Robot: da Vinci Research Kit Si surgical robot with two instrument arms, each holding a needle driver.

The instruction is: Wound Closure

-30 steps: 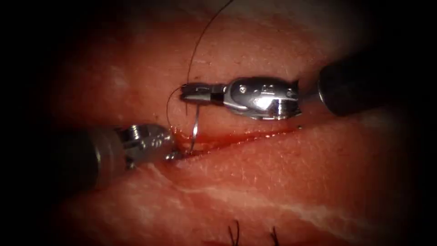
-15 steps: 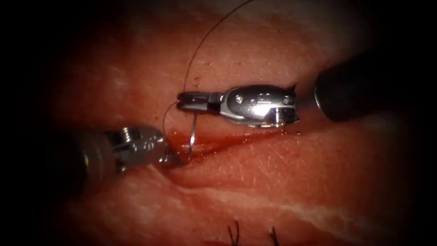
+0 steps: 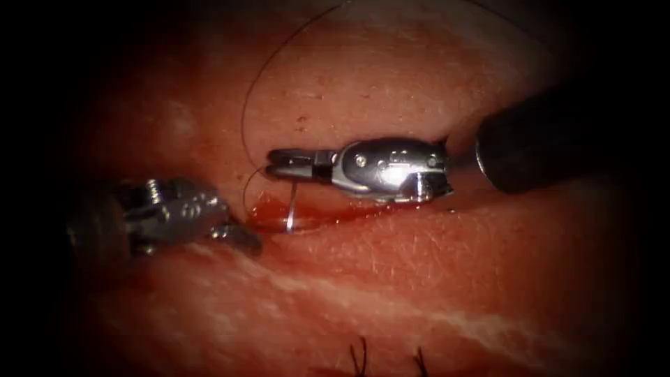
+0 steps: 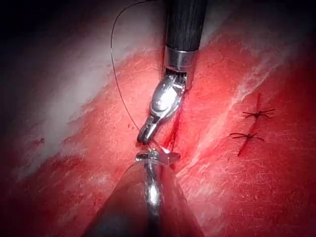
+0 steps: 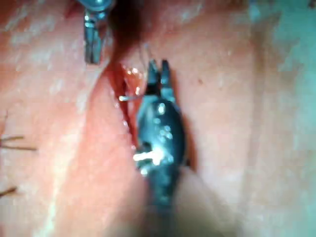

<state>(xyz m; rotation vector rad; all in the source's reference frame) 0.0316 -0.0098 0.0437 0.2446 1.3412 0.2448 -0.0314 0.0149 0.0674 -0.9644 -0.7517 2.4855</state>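
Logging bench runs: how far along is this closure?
Done: two tied stitches sit off to the side of the cut. In hand: the right tool is at the needle near its thread end, tip down in the red fluid. Left: the cut gapes there; the left tool holds nothing.

Dim centre-lit field, dark vignetted edges

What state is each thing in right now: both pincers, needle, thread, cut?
Right pincer: slightly open at the needle near its thread end.
Left pincer: beside the cut's left end, holding nothing visible.
Needle: its lower part in the cut.
Thread: loops slack over the tissue.
Cut: open, red fluid pooled.
Earlier stitches: tied.
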